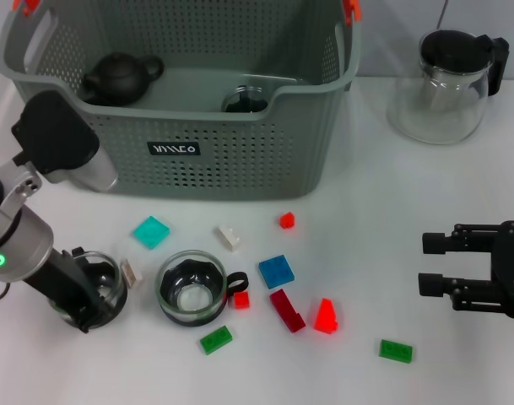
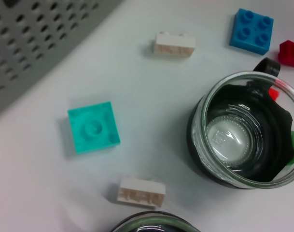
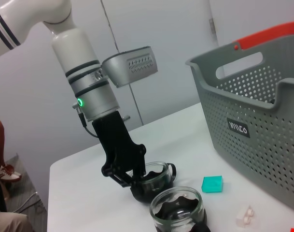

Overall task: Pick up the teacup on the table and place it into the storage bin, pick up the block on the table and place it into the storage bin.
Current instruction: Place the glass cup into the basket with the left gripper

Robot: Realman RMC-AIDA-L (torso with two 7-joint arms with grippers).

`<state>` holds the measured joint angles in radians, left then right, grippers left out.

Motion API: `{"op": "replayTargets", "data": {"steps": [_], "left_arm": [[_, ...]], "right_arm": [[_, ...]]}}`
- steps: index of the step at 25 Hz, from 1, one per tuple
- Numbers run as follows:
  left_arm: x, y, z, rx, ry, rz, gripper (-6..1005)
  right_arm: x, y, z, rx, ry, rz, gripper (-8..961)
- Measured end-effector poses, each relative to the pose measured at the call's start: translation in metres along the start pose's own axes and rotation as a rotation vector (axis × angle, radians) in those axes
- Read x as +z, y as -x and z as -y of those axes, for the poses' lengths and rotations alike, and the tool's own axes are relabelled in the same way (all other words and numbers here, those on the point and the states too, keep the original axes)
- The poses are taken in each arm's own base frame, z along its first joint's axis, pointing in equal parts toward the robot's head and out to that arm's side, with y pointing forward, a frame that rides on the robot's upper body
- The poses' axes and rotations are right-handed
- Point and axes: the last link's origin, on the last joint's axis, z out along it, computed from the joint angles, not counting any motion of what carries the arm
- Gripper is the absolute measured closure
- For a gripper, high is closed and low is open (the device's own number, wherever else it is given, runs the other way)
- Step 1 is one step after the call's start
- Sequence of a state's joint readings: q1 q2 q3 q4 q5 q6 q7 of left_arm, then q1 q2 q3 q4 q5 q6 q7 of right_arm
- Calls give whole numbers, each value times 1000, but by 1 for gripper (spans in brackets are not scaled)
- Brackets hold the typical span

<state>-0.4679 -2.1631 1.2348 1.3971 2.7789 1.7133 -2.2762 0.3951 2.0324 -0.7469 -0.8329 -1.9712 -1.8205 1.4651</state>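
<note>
Left gripper (image 1: 92, 295) is down on the teacup (image 1: 100, 285) at 8 o'clock on the table (image 1: 366, 211), jaws straddling the rim. From the right wrist view they look clamped on the glass wall, one finger inside the cup. A second teacup (image 1: 192, 288) sits just beside it toward 3 o'clock, with a white block (image 1: 131, 271) between them. Risks I see: a thin rim grip on smooth glass could slip on lift, and a swing could clip the neighbour cup. The storage bin (image 1: 240, 160) is at 12 o'clock with a high wall, so a low carry would hit it. Right gripper (image 1: 442, 263) is idle at 4 o'clock, jaws apart.
</note>
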Motion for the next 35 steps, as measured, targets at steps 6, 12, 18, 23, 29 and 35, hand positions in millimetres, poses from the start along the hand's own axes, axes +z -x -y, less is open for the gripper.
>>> {"op": "replayTargets", "data": {"steps": [6,12,18,23,29,35], "left_arm": [[-9,5,5,-29,20,-19,957],[-50,14,5,-45,294,-288,956],[-81,14,18,-40,667,-832,955],[-113,5,40,-86,766,-1290,954],[-131,-39,82,-325,633,-1435,953],[-114,-111,105,-386,347,-1010,952]], "right_arm": [[0,1,0,0,3,2,298],[-1,1,0,1,-3,8,298],[0,1,1,8,2,12,298],[0,2,2,4,0,14,298],[2,4,2,-5,1,18,298],[0,3,2,-2,-3,19,298]]}}
